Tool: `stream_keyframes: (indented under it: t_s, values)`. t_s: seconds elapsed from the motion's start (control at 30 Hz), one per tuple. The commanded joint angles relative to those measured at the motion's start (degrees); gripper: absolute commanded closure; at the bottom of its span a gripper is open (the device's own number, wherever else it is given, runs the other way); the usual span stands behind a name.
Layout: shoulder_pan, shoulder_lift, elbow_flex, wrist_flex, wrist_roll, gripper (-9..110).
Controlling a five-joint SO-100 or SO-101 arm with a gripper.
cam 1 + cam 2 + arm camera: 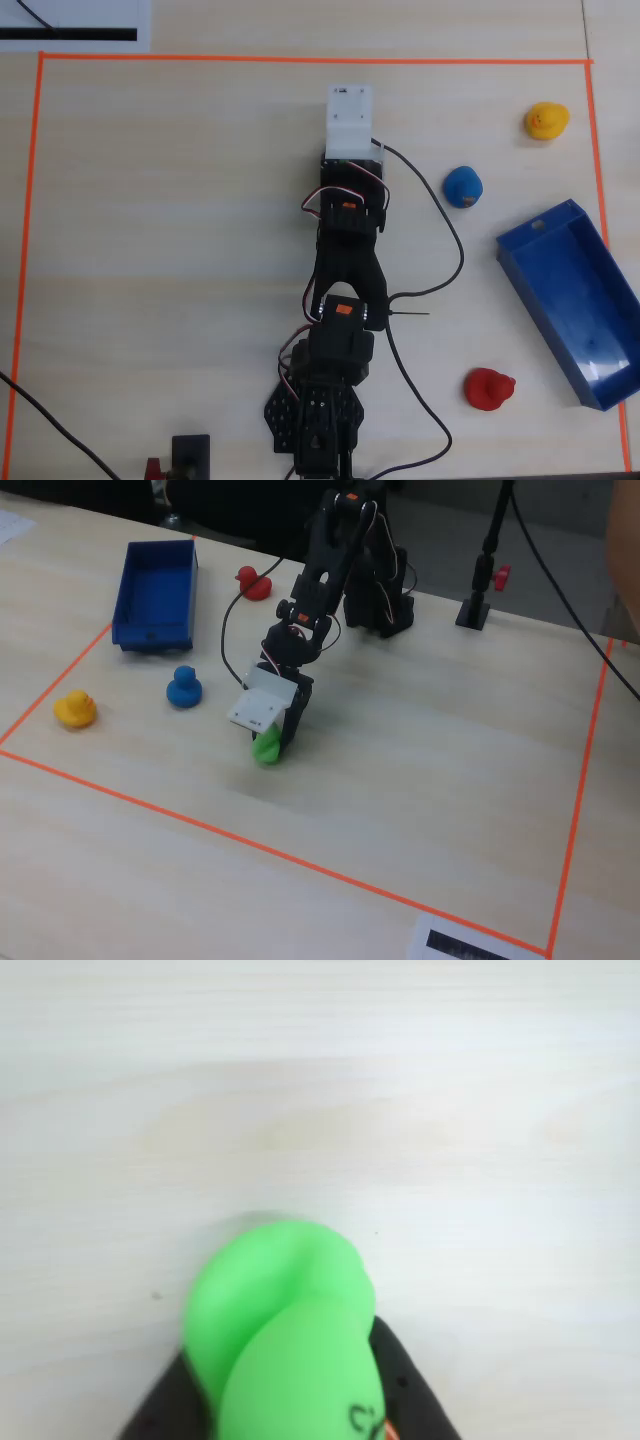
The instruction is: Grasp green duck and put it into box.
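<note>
The green duck (266, 747) is clamped in the claw (272, 742), low over the bench (420, 780). It could be squeezed out sideways while being carried right to the far box (155, 600), since only a shallow pinch is seen.

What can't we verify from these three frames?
- Green duck: hidden in the overhead view under the arm's white wrist block; cut off by the bottom edge and blurred in the wrist view.
- Gripper: fingers seen on both sides of the duck, but how firmly they hold it cannot be confirmed.
- Box: far corner cut by the right edge in the overhead view.
</note>
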Motion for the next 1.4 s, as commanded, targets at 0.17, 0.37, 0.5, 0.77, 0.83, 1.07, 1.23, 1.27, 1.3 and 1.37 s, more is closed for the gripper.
stream_keyframes:
  t_s: [0.17, 0.37, 0.5, 0.77, 0.83, 1.07, 1.23, 1.27, 1.3, 1.37]
  values:
    - [5.10, 15.73, -5.01, 14.85, 2.81, 100]
    - [10.90, 21.62, -20.13, 35.86, 7.73, 99]
    - [18.19, 19.95, -30.67, 43.68, 8.88, 99]
    - [40.08, 6.33, -49.13, 49.83, 4.04, 100]
    - [45.53, 2.55, -52.91, 51.50, 2.37, 101]
    - [57.57, -4.92, -54.76, 51.50, -0.97, 100]
    - [59.59, -7.29, -51.86, 50.89, -1.49, 100]
    - [59.41, -7.91, -51.77, 50.36, -1.49, 99]
    - [59.06, -8.53, -51.68, 49.75, -1.41, 98]
    - [58.54, -9.84, -51.33, 47.46, -1.49, 93]
